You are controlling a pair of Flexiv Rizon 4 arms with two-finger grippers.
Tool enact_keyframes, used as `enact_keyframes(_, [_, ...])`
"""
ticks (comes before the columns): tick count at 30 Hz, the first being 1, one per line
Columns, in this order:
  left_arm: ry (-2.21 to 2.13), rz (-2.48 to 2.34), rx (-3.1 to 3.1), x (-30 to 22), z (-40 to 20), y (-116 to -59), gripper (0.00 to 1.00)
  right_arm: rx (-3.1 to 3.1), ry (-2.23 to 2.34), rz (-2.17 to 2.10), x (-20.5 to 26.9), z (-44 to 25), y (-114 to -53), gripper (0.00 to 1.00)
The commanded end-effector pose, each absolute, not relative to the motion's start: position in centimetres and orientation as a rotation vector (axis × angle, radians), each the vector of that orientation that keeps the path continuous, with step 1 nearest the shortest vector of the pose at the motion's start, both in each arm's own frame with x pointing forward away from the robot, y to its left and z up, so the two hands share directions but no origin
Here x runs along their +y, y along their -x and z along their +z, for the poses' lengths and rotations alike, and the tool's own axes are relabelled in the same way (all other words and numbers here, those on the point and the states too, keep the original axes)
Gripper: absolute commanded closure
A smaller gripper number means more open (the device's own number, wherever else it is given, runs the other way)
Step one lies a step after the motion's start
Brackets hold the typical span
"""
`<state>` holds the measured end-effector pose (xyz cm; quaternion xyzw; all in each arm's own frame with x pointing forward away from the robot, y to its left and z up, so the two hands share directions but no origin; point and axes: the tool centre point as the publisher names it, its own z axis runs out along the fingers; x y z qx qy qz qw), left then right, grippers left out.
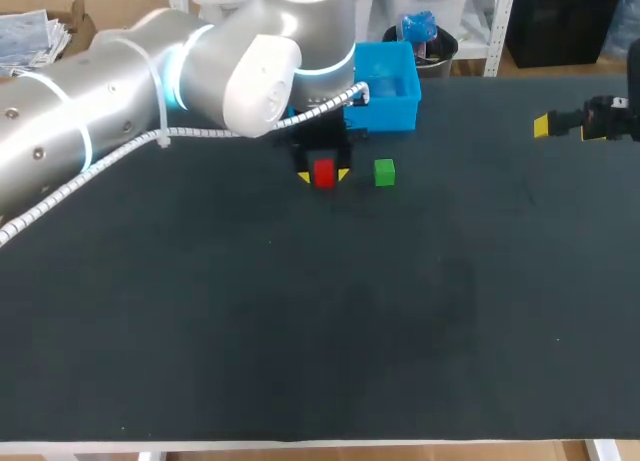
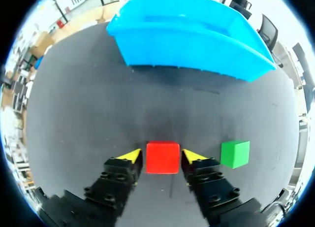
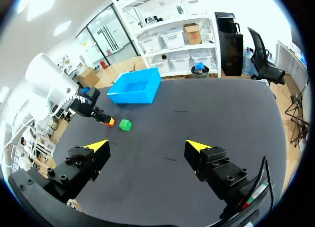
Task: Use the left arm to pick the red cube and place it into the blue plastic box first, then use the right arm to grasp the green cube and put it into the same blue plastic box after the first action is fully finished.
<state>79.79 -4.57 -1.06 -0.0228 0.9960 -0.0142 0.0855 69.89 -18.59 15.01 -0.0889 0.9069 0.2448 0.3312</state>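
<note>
A: Left side first. What does the left wrist view add over the head view?
B: The left gripper [image 2: 162,155] is down at the table [image 2: 88,113] with the red cube [image 2: 162,157] between its fingers. There's a thin dark gap on each side, so the jaws are apart, not clamped. The head view only shows two yellow tips flanking the cube.
A: Room around it?
B: The green cube [image 2: 235,153] sits just beside one finger, outside the jaws, not touching. The blue box [image 2: 197,45] is ahead of both cubes, near the table's far edge, with black surface between. Past the green cube a wide stretch of table runs to the right gripper [image 3: 147,145]. Its fingers are spread wide with nothing between them.
A: Anything blocked?
B: In the head view the left arm [image 1: 150,71] covers the box's left corner and the gripper body. The right gripper is cut off at the frame edge. The box floor is only partly visible.
</note>
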Motion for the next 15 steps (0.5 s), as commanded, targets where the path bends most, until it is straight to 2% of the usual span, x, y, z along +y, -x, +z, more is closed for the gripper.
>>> enact_keyframes(1, [0.057, -0.040, 2.972, -4.9, -1.1, -80.1, 1.00, 2.372, 0.232, 0.637, -18.5, 15.0, -69.9, 0.00])
enact_keyframes(10, [0.037, -0.043, 2.942, -4.7, 0.4, -79.7, 1.00, 2.372, 0.232, 0.637, -18.5, 15.0, -69.9, 0.00])
enact_keyframes(15, [0.002, -0.053, 2.867, -4.6, 3.7, -80.0, 1.00, 2.372, 0.232, 0.637, -18.5, 15.0, -69.9, 0.00])
